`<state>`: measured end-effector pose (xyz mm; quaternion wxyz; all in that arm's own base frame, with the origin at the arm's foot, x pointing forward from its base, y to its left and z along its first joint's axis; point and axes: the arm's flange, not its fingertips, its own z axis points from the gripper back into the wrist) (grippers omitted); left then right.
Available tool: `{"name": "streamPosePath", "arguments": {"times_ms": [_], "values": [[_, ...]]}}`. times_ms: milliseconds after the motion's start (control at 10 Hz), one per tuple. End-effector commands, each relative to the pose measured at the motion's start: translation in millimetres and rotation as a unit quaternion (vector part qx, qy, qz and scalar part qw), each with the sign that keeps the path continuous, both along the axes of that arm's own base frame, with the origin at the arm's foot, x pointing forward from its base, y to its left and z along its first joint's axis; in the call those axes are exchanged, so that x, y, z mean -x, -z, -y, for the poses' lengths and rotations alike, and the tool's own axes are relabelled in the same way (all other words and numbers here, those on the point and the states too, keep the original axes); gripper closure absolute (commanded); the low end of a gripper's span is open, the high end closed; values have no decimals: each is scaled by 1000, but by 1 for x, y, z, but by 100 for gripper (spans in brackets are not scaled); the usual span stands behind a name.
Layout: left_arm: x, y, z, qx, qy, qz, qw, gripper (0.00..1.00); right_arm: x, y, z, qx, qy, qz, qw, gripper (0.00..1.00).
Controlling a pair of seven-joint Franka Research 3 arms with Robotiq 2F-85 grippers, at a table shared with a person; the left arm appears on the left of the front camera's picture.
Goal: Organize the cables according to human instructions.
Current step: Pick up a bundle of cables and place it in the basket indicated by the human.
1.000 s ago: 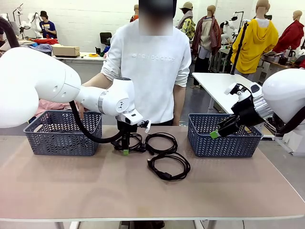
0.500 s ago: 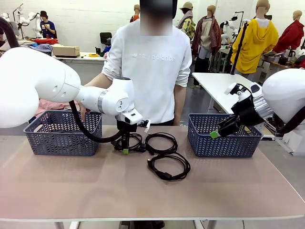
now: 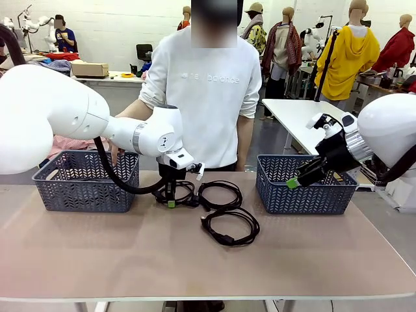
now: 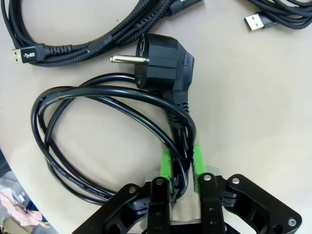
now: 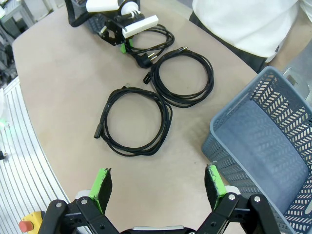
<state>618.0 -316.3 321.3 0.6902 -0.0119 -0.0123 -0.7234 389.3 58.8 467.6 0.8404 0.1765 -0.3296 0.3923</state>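
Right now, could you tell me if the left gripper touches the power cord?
Touching: in the left wrist view the left gripper clamps strands of the power cord between its pads.

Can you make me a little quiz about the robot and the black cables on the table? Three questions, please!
1. True or false: the left gripper is shut on a black power cord.
2. Pick one. The right gripper is: A) open and holding nothing, B) shut on a plug, C) lifting a basket.
3. How many coiled cables lie on the table?

Key
1. True.
2. A.
3. Three: the gripped power cord, the middle coil and the near coil.
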Motion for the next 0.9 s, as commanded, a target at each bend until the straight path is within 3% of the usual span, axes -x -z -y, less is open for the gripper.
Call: {"name": "streamPosePath", "arguments": {"times_ms": [0, 300, 800], "values": [[1, -8, -4, -7, -7, 2, 1000, 100, -3, 2, 1, -11, -6, 6, 1000, 0], [10, -41, -12, 8, -26, 26, 999, 100, -3, 2, 1, -11, -6, 6, 1000, 0], [41, -136, -35, 30, -37, 94, 994, 100, -3, 2, 1, -11, -6, 6, 1000, 0]]}}
